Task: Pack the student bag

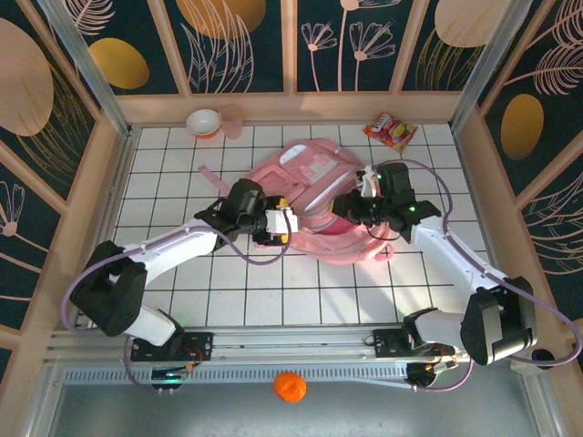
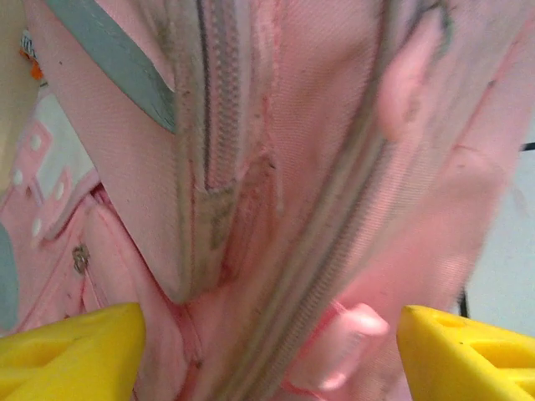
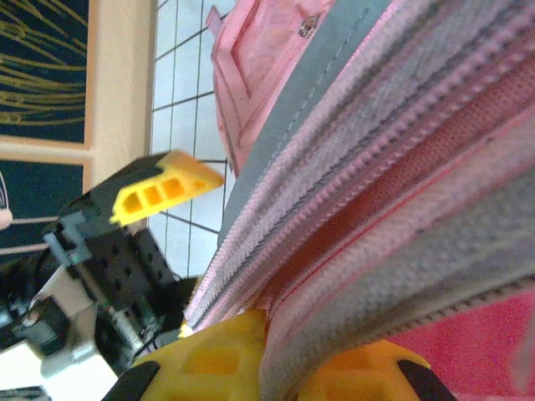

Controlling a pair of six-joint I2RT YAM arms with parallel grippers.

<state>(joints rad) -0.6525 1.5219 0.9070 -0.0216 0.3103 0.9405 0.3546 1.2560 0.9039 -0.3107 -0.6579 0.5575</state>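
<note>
We found the left pincer (image 2: 267, 338) standing wide apart. Its yellow fingers (image 2: 71, 351) sat at the two lower corners of its wrist view, with pink cloth and a zip pull of the student bag (image 1: 314, 177) between them; we could not tell whether they touched it. The right pincer (image 3: 266, 368) was clamped on the student bag, a zippered edge pinched between its yellow pads at the bottom of its view.

From overhead, the student bag lay on the white gridded tabletop (image 1: 173, 182), just above the middle of the frame, with the left pincer at its left flank and the right pincer at its right. Open tiles lay at the lower left and across the lower part of the frame. Wooden walls (image 1: 291, 107) closed the left, upper and right sides.

A small bowl (image 1: 202, 121) sat at the upper left by the back wall and a red snack packet (image 1: 390, 130) at the upper right, both apart from the bag. An orange ball (image 1: 290, 387) lay at the bottom centre, below the arms' rail (image 1: 291, 341).
</note>
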